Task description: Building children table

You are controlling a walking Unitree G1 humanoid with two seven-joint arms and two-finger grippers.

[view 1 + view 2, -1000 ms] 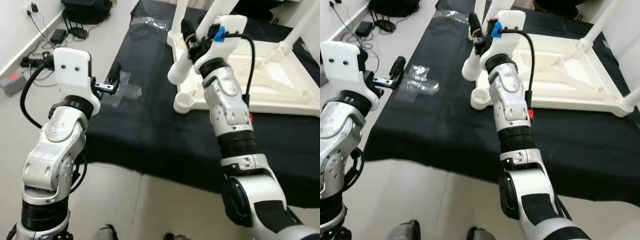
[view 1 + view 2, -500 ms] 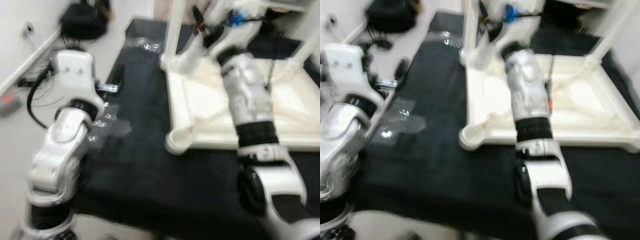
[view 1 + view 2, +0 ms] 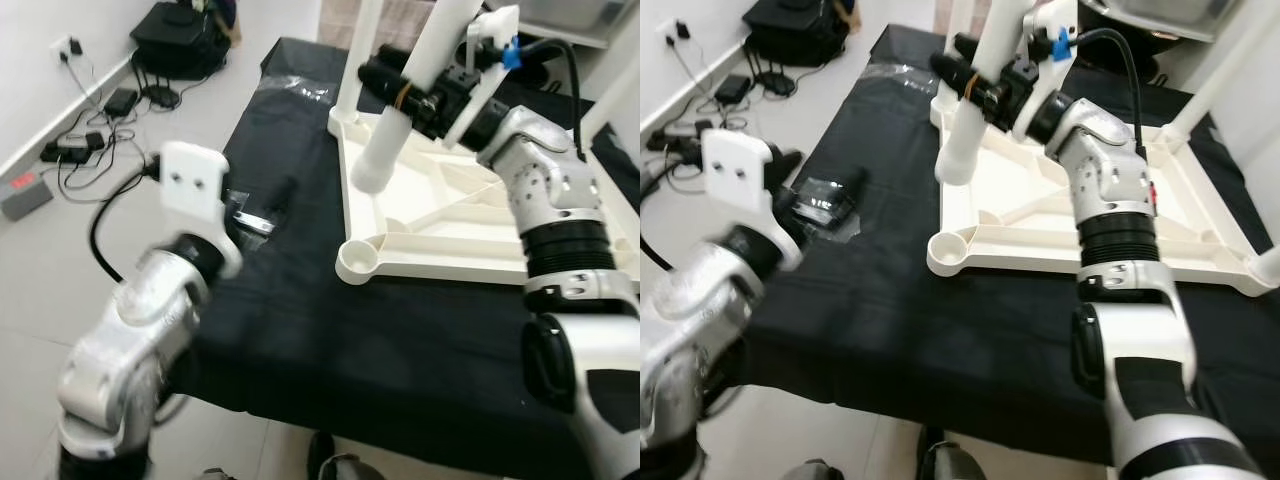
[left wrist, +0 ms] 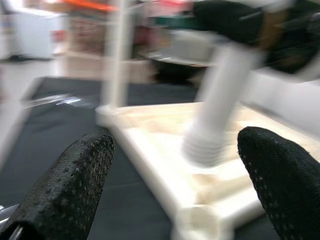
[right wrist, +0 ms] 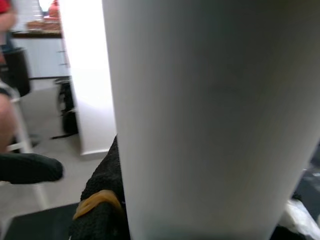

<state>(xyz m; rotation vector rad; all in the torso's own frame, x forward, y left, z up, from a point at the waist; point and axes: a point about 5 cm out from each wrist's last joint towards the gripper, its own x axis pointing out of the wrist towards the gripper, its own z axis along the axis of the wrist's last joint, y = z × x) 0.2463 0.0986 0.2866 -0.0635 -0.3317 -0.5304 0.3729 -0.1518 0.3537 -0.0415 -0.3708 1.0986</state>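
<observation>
Your right claw (image 3: 405,95) is clamped on a loose white table leg (image 3: 400,110), held tilted w/ its threaded end down, above the upturned white tabletop (image 3: 470,225). The tabletop lies underside-up on a black sheet (image 3: 290,300) spread over a work table, prob. to protect the finish while legs go in. Other legs already stand upright at the far corners. The near corner socket (image 3: 360,262) is bare, and the held leg's end hangs apart from it, up and behind; that looks like its destination. Your left claw (image 4: 175,170) hovers over the sheet beside the tabletop's left edge, fingers (image 4: 70,180) spread wide apart, gripping nothing, facing the leg, maybe ready to steady it. Cables and a power strip (image 3: 70,145) sit by the wall.
</observation>
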